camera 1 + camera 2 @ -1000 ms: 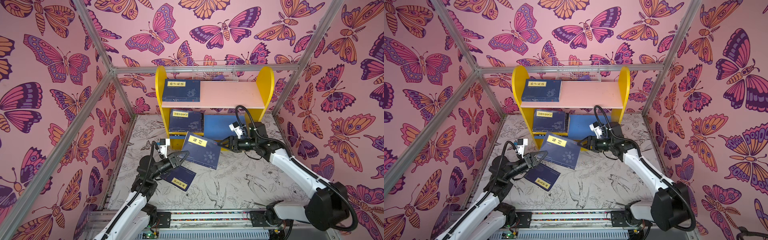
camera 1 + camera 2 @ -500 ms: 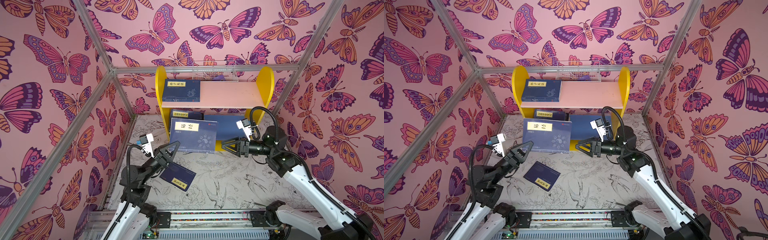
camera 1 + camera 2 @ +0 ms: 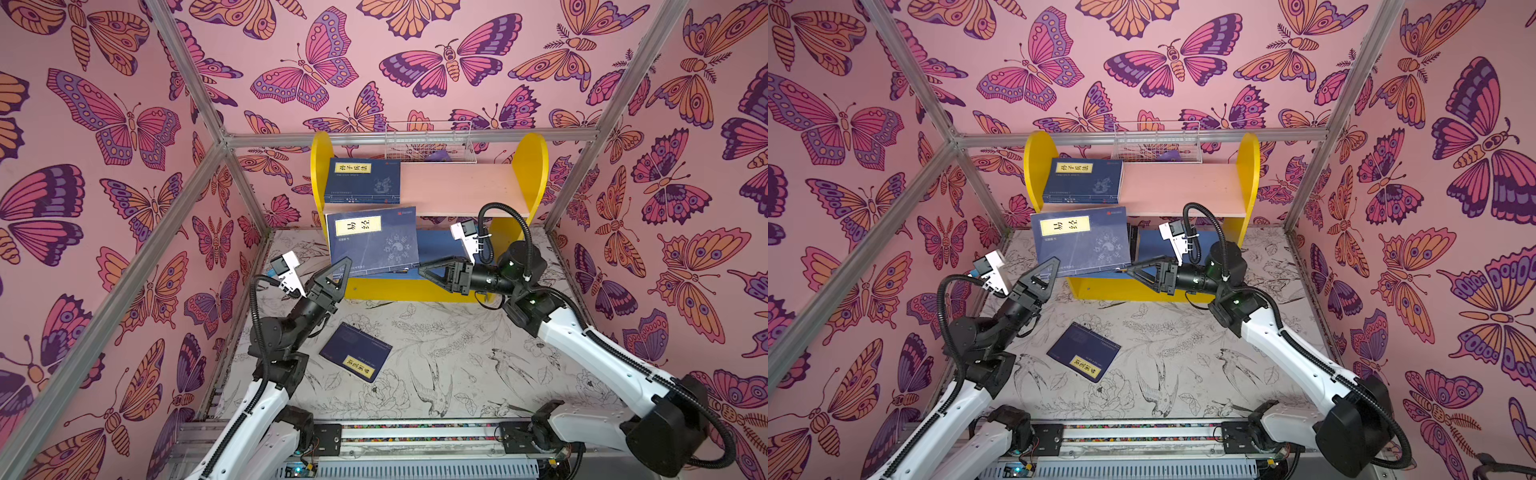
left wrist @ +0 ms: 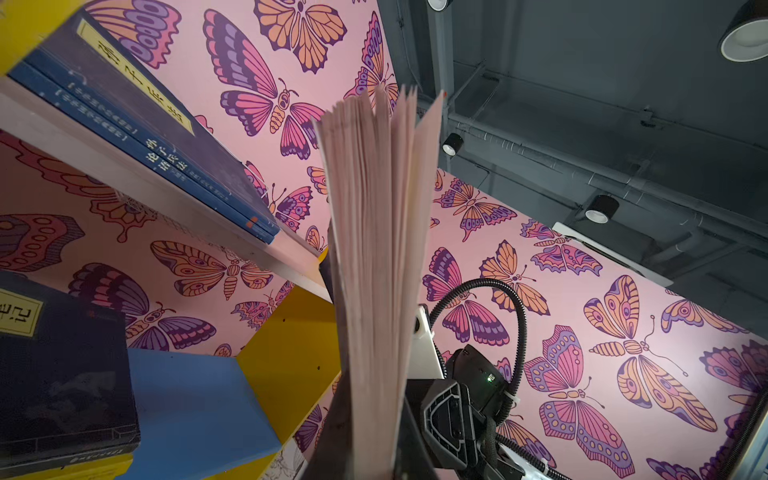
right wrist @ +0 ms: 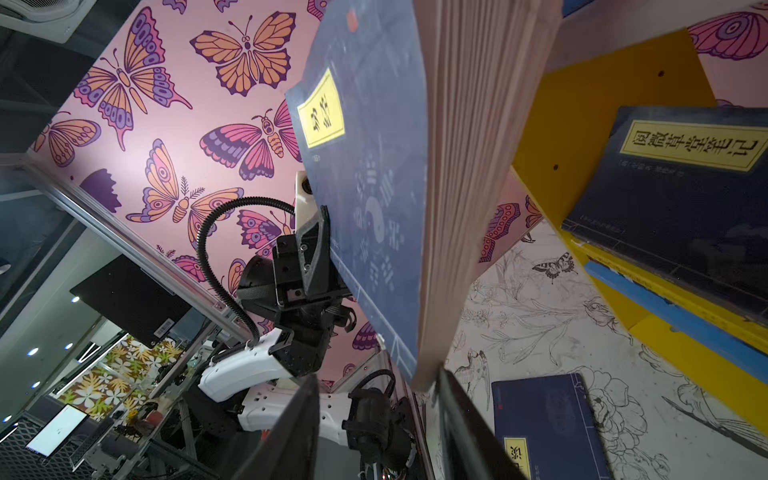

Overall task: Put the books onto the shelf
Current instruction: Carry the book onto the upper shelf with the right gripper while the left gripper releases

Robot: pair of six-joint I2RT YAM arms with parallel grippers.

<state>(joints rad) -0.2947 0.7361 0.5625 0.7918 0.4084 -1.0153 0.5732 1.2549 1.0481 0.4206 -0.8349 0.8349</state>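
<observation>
Hidden bits, op:
You can't see the lower-tier books (image 3: 405, 239) behind the raised book (image 3: 374, 241); basket (image 3: 430, 143) contents too small; floor book (image 5: 548, 428) cut by wrist-view edge.

navy books (image 3: 372, 241) on yellow shelf (image 3: 534, 166)

The book (image 3: 374, 241) I hold is navy with a yellow title label and a pale round emblem; its page edges (image 4: 378, 249) are pinkish cream. My fingers (image 3: 334, 276) are black. The shelf (image 3: 528, 166) has yellow side panels, a pale pink upper board and a blue lower board. The floor mat (image 3: 457, 353) is white with black line-drawn birds and flowers. The walls (image 3: 124, 124) are pink with purple-and-orange butterflies.
</observation>
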